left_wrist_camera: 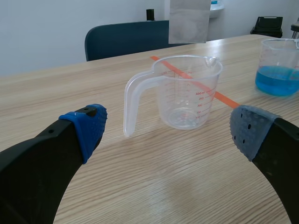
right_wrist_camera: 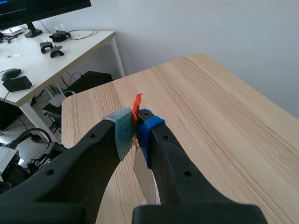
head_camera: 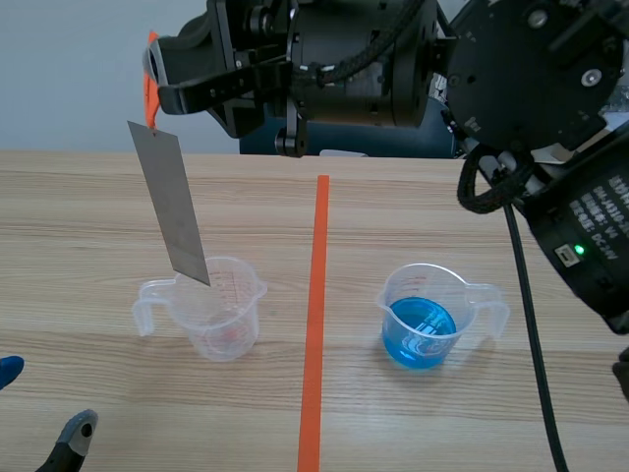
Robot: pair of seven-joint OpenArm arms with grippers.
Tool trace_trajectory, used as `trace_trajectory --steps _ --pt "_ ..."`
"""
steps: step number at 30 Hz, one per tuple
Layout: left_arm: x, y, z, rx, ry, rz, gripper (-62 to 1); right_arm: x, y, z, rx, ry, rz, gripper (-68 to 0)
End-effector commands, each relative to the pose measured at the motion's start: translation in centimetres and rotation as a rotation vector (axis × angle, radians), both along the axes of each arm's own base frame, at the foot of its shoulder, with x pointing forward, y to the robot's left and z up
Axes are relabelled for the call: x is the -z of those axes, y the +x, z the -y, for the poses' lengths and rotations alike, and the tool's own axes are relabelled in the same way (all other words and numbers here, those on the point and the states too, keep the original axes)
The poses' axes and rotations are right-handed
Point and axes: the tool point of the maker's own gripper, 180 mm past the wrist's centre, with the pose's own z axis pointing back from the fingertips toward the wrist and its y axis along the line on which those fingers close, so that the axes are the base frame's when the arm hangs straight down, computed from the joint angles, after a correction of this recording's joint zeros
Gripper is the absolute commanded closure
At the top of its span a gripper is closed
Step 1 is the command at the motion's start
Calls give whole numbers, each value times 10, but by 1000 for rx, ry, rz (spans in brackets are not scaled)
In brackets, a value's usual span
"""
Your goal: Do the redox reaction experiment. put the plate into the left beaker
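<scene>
The right fingers (right_wrist_camera: 122, 135) are clamped on the orange-taped top end of the thin grey metal plate (head_camera: 175, 206), which hangs tilted below them over the light wooden desk (head_camera: 88, 197). From the left wrist, the plate's lower edge is just above the rim of the empty clear plastic beaker with a handle (left_wrist_camera: 187, 93), not inside it.

The left fingers (left_wrist_camera: 88, 128) stand wide apart, gripping nothing, low over the desk. That beaker sits ahead of them, between the two pads and apart from both.

A second clear beaker holding blue liquid (head_camera: 423, 320) stands further ahead, past the grey-padded finger, across the orange-red tape line (head_camera: 316, 295).
</scene>
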Motion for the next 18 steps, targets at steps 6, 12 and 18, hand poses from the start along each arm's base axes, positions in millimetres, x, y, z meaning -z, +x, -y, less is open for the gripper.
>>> trace_trajectory --steps 6,12,18 --pt "-7 2 -2 2 -5 25 -555 -11 0 0 -1 26 22 -2" --pt "-7 2 -2 2 -5 25 -555 -9 1 0 5 14 29 -2" --pt "-7 2 -2 2 -6 25 -555 -9 1 0 5 14 28 -2"
